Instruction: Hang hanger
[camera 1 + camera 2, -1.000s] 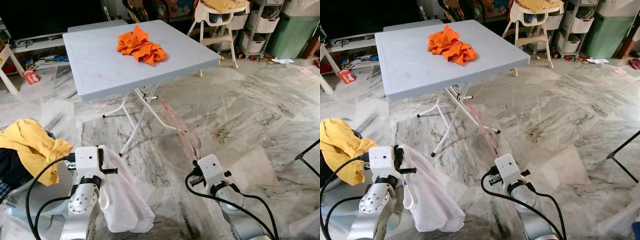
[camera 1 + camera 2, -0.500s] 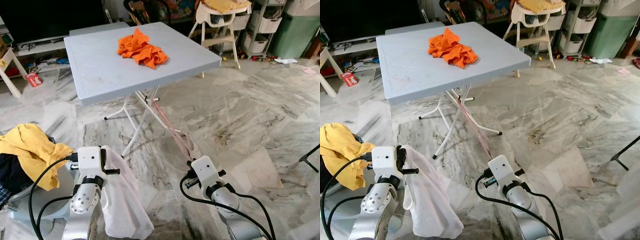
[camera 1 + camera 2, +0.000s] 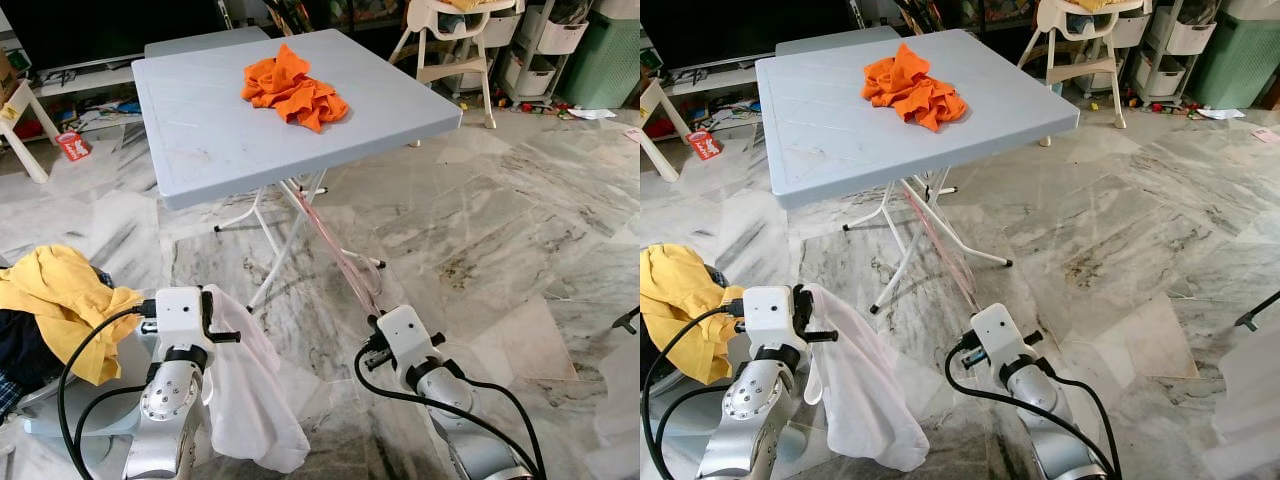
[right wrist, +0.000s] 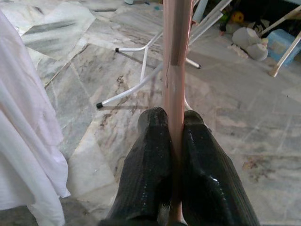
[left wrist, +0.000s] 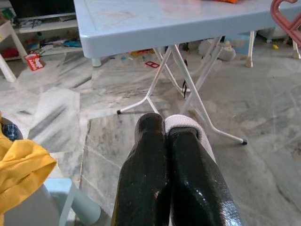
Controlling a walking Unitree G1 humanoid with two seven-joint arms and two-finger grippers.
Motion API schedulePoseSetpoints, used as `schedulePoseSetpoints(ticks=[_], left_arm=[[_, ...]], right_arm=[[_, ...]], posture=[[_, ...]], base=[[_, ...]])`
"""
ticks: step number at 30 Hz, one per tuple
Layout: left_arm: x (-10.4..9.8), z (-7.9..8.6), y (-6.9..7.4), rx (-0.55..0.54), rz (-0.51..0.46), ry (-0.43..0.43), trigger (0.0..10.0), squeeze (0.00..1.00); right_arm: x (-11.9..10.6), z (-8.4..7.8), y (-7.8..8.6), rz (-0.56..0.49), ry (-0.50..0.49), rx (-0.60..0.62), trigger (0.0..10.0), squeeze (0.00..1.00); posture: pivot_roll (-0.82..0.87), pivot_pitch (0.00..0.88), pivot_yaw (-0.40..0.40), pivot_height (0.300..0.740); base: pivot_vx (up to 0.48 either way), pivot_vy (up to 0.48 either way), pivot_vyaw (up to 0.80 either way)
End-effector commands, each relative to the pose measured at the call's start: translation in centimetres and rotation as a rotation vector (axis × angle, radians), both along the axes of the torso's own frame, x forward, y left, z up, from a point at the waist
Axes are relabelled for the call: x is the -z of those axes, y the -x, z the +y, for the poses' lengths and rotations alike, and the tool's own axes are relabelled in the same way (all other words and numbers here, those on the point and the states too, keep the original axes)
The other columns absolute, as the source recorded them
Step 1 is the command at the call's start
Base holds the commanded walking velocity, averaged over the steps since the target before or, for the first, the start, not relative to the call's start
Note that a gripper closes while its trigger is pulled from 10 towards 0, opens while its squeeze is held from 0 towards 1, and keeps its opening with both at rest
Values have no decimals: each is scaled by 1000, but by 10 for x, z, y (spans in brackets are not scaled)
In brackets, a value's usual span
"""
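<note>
A pale pink hanger (image 3: 340, 255) slants up from my right gripper (image 4: 175, 117), which is shut on its lower end; its far end is in front of the front edge of the grey folding table (image 3: 220, 130). The hanger's bar (image 4: 176, 42) runs straight out between the black fingers. My left gripper (image 5: 165, 123) is shut on a white garment (image 3: 245, 390) that hangs down beside the left arm to just above the floor. A strip of white fabric (image 5: 181, 123) is pinched at the left fingertips. Both arms are low in front of the table.
An orange cloth (image 3: 295, 85) lies crumpled on the table top. A yellow garment (image 3: 60, 300) is heaped over a grey tub (image 3: 70, 415) at my left. A white high chair (image 3: 450, 40) and a green bin (image 3: 610, 60) stand behind on the marble floor.
The view has shifted slightly toward the table. My right arm has moved a little to the left with the hanger, whose tip now lies in front of the table edge. The left arm still holds the white garment.
</note>
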State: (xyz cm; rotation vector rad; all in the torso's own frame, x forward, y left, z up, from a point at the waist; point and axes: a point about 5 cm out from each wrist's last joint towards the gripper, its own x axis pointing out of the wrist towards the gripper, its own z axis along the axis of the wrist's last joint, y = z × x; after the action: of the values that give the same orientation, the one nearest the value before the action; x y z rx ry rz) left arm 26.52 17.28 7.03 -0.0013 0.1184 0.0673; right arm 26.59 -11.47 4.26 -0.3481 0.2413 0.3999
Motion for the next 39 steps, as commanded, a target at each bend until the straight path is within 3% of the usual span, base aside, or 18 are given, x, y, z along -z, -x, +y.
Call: schedulePoseSetpoints(ticks=[1, 8, 15, 26, 35, 39], left_arm=[[-11, 2, -5, -7, -42, 2, 10000, 0], [-35, -13, -11, 13, -122, 12, 10000, 0], [-45, -13, -7, 18, -153, 4, 10000, 0], [-54, -9, -4, 10, -151, -10, 10000, 0], [-49, -6, -8, 32, -115, -21, 10000, 0], [-51, -7, -11, 62, -112, -36, 10000, 0]], right_arm=[[-7, 3, -2, -37, -17, -14, 10000, 0], [-35, -18, -15, -139, -35, -13, 10000, 0], [-42, -38, -26, -152, -43, 60, 10000, 0], [-34, -32, -21, -119, -102, 98, 10000, 0], [-27, -36, -23, -102, -135, 190, 10000, 0], [-25, -34, -23, -104, -156, 220, 10000, 0]], posture=[[-33, 0, 57, 740], [-1, 0, -10, 740], [21, 0, -29, 740], [38, 0, -9, 740], [26, 0, 43, 740], [24, 0, 68, 740]], base=[[292, 0, 0], [294, 34, 0], [320, 208, 0], [356, 252, 0], [392, 260, 0], [402, 260, -800]])
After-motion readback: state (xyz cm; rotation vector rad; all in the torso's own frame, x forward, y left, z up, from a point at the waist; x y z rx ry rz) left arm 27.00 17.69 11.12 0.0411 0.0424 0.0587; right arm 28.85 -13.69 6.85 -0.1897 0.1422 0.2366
